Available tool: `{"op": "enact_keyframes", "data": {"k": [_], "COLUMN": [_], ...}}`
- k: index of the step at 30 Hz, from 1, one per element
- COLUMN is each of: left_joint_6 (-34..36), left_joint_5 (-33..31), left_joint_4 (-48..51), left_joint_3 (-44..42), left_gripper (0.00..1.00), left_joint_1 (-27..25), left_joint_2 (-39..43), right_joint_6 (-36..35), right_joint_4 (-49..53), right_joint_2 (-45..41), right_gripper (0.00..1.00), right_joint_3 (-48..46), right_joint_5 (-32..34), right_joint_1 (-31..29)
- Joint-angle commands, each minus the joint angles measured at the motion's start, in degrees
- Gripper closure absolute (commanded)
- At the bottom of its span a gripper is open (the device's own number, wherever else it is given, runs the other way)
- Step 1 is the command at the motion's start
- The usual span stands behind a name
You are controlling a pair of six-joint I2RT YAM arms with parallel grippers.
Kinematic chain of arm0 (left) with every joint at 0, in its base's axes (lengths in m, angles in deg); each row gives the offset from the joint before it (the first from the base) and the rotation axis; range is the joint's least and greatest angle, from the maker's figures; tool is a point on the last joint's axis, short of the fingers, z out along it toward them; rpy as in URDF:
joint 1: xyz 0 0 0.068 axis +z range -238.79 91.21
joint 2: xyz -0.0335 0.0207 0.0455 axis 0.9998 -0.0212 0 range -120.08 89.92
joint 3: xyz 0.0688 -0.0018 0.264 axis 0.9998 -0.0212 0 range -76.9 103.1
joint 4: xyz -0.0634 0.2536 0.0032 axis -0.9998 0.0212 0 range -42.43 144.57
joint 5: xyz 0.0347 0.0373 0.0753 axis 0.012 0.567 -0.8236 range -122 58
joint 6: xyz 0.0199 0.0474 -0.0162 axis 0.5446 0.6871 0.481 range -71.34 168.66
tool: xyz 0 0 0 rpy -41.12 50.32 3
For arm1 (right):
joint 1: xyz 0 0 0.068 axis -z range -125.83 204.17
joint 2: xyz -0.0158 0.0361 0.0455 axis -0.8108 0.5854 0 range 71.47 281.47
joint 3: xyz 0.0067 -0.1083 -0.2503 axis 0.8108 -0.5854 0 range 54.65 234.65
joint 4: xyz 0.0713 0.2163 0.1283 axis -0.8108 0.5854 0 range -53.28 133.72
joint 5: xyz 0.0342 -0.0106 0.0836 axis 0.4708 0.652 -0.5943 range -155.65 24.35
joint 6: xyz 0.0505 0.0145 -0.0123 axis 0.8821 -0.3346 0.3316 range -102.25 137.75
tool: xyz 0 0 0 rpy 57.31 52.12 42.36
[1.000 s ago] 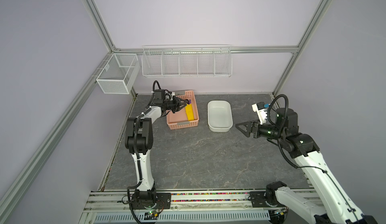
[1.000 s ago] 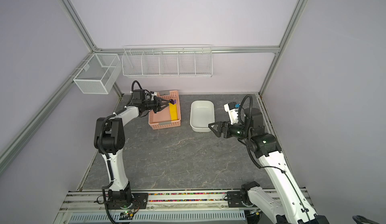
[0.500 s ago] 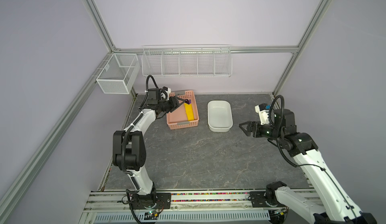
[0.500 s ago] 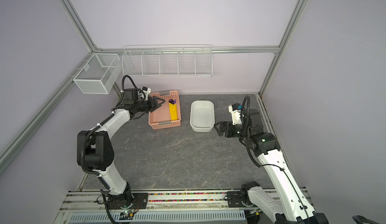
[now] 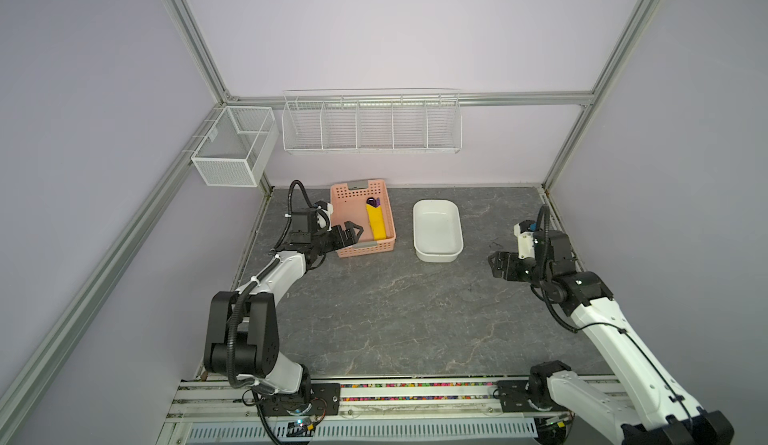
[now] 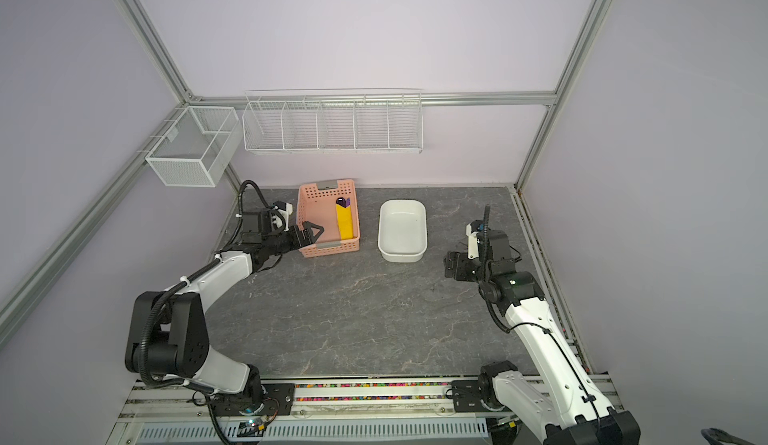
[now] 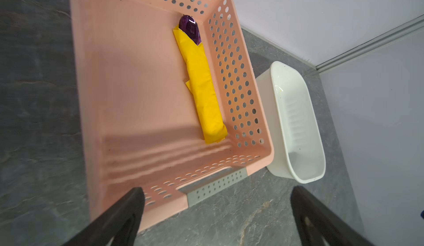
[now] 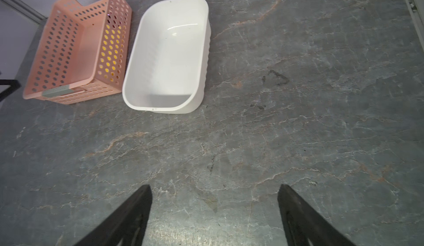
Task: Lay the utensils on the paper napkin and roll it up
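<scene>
Right gripper (image 5: 496, 264): fingers apart, empty, over bare table (image 8: 298, 130). The white tub (image 5: 438, 256) sits between it and the basket.
Left gripper (image 5: 352, 231): fingers (image 7: 124, 215) spread wide, holding nothing, above a near corner of the pink perforated basket (image 7: 231, 72).
Rolled paper napkin (image 7: 202, 84) lies inside along the tub-side wall, ahead of these fingers, long axis near-to-far.
Utensils (image 7: 190, 27) wrapped within; one purple head shows at the far end.
Left arm nearer.
Judgement: rolling done; any re-grip goes crosswise.

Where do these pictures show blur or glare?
Left wrist view: the pink basket is smeared at its near wall; the utensils glint at the purple head. Right wrist view: sharp, a bright streak in the white tub. Both top views: even light.
</scene>
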Motion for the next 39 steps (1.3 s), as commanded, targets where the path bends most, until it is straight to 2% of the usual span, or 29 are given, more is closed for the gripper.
{"op": "enact_keyframes", "data": {"k": [1,6,8,12,16,20,25,29,31,35,39], "left_joint_6": [6.0,10.1,10.9,12.3,10.5,13.2,19.1,21.3,20.3,21.4,20.7], "left_joint_5": [-9.1,-19.3,-23.2,-28.9,-38.4,-44.3,-43.6,-40.8,-39.0,-35.6,-28.3], "left_joint_4": [-5.2,-8.3,-8.7,-11.1,-12.2,-17.3,-30.2,-42.2,-46.3,-58.1,-54.5], "left_joint_3": [-5.1,-12.8,-14.5,-17.3,-18.7,-21.0,-24.5,-27.6,-28.4,-30.4,-29.2], "left_gripper": [0.0,0.0,0.01,0.03,0.05,0.03,0.01,0.0,0.0,0.0,0.0], "left_joint_1": [0.2,0.2,0.2,0.2,0.3,0.4,0.3,0.4,1.1,1.5,4.4], "left_joint_2": [6.3,13.4,14.6,15.3,16.1,14.6,9.4,5.4,2.9,-5.1,-5.2], "right_joint_6": [-0.8,-0.4,-0.2,-0.4,-2.0,-8.0,-11.0,-14.4,-15.4,-16.0,-16.5], "right_joint_4": [-4.8,-12.9,-16.8,-23.7,-31.1,-44.2,-58.1,-64.6,-67.5,-76.5,-81.2], "right_joint_2": [1.5,2.5,3.6,7.2,12.3,16.5,23.5,26.4,26.8,28.5,30.9], "right_gripper": [0.11,0.11,0.11,0.11,0.11,0.11,0.11,0.11,0.1,0.11,0.11], "right_joint_3": [-2.4,-7.5,-9.4,-11.7,-13.1,-17.1,-19.9,-20.1,-21.2,-25.2,-26.8], "right_joint_5": [7.1,16.0,18.2,19.2,20.4,20.9,21.5,18.2,14.9,11.0,6.4], "right_joint_1": [0.3,0.4,3.0,5.2,6.8,7.4,8.7,9.1,9.8,10.7,11.8]}}
